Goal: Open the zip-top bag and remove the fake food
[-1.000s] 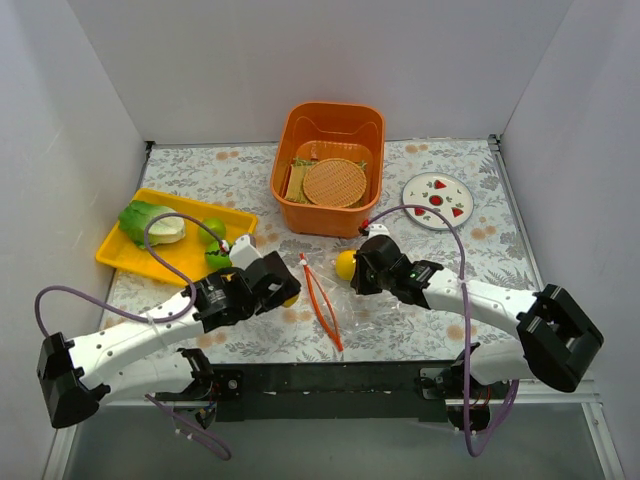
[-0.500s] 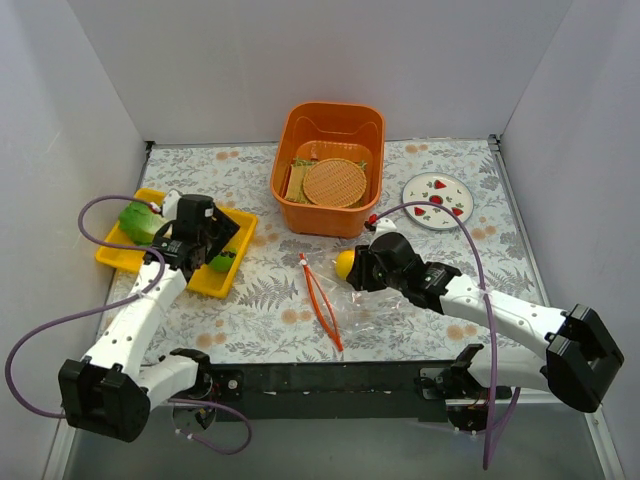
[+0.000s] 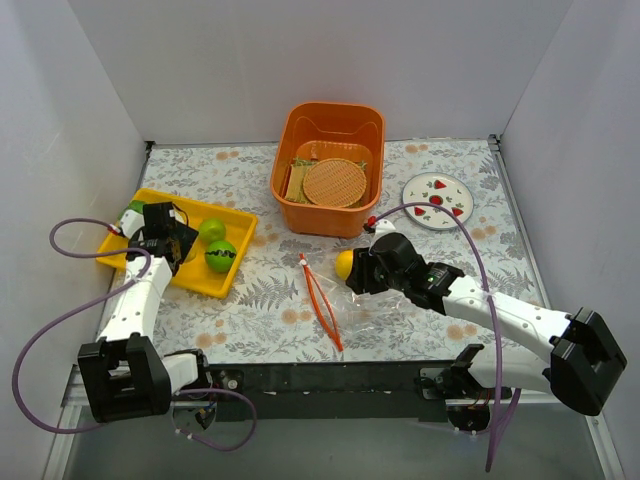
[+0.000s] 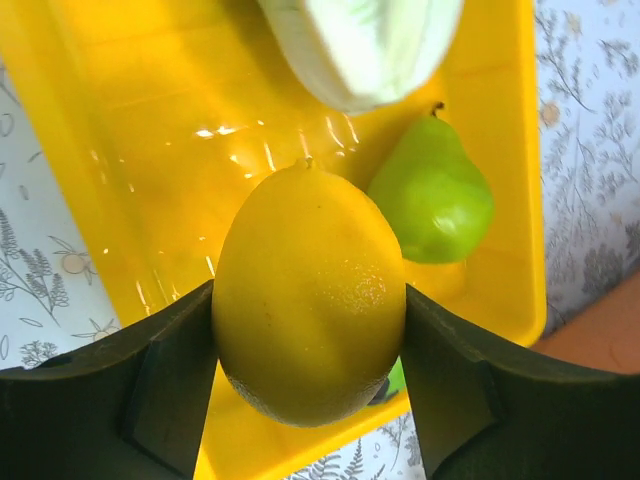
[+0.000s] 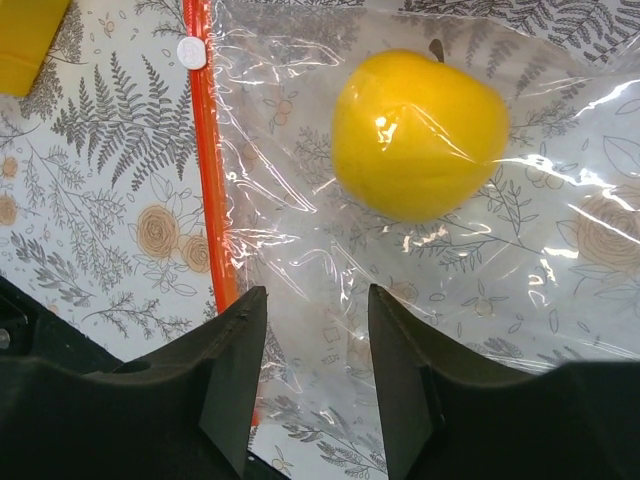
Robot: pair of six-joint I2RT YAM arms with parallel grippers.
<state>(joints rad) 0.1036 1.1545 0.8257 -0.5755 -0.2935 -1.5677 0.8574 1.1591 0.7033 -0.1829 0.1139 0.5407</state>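
Note:
The clear zip-top bag (image 3: 375,305) lies flat on the floral cloth, its orange zip strip (image 5: 210,190) along the left side. One yellow lemon (image 5: 420,135) is still inside it under the plastic. My right gripper (image 5: 315,300) hovers open just above the bag, near that lemon (image 3: 345,264), with nothing between its fingers. My left gripper (image 3: 168,246) is over the yellow tray (image 3: 215,290). Its fingers press both sides of another lemon (image 4: 308,300). Below it in the tray lie a pale cabbage piece (image 4: 360,45) and a green pear-shaped fruit (image 4: 432,195).
Two green fruits (image 3: 211,229) (image 3: 220,256) lie at the tray's right end. An orange basket (image 3: 290,130) with woven discs stands at the back centre. A white plate (image 3: 437,200) with red marks lies to its right. Grey walls close in three sides.
My left arm swung from the table's middle to the yellow tray with the lemon. My right gripper opened over the bag and drew back slightly.

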